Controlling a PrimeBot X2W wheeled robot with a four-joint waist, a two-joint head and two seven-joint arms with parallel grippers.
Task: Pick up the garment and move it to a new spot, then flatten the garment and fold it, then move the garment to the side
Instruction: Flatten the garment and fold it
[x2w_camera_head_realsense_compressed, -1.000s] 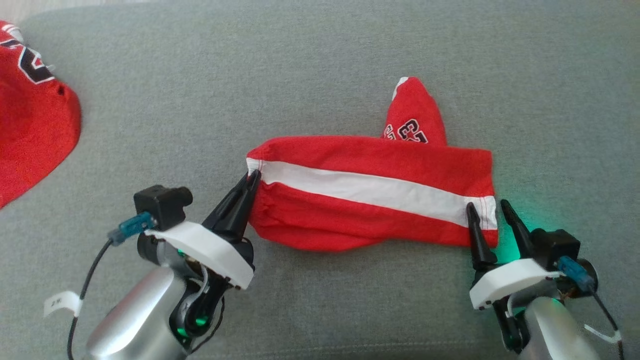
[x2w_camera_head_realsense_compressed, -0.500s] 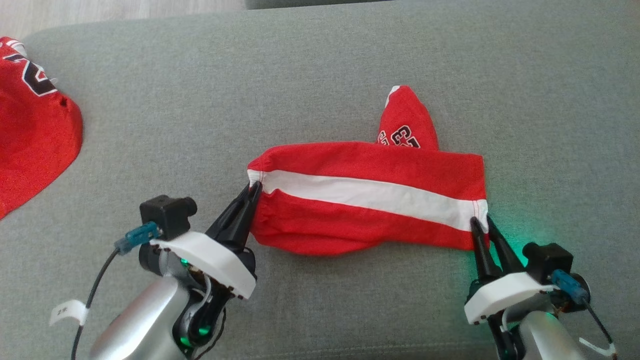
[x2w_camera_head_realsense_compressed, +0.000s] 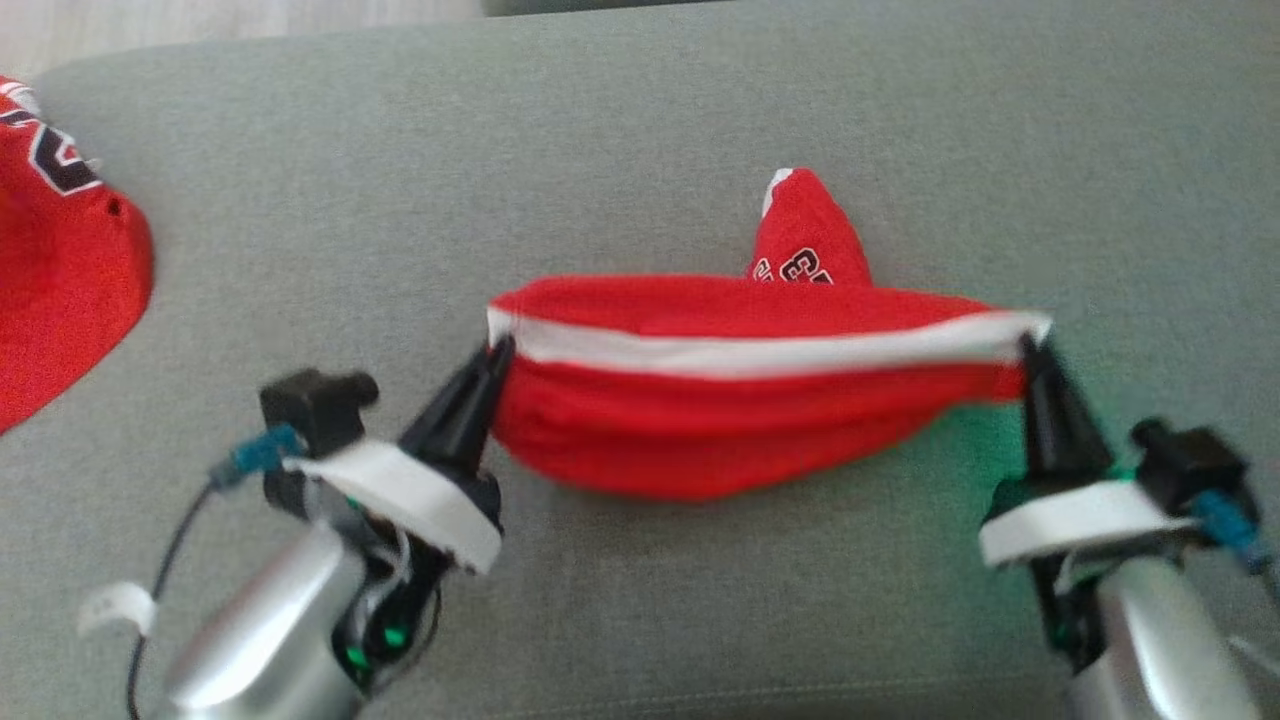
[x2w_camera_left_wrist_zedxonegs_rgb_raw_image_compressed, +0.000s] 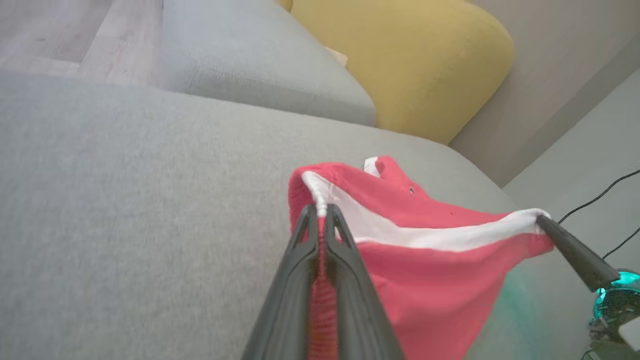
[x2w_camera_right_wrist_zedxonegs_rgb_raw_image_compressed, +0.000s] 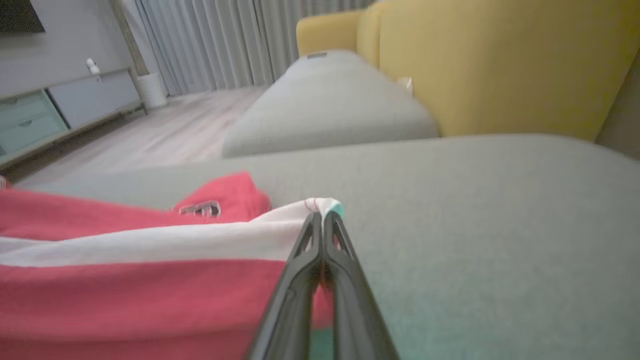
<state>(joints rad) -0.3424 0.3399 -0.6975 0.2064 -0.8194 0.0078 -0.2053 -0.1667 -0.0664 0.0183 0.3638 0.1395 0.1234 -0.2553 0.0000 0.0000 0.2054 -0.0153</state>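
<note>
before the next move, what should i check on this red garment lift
1. Left jaws shut on the garment at its left stripe end: ok.
2. Right jaws shut on its right stripe end: ok.
3. White stripe stretched between both grips: ok.
4. Whole garment off the grey cushion: not ok, the lettered flap lies on it.
5. Other red garment lying apart at the far left: ok.

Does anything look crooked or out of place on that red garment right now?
Yes. A lettered flap pokes out past the far edge of the red garment, so the fold is uneven. The left pincer and right pincer grip its two ends, and the middle sags between them.
</note>
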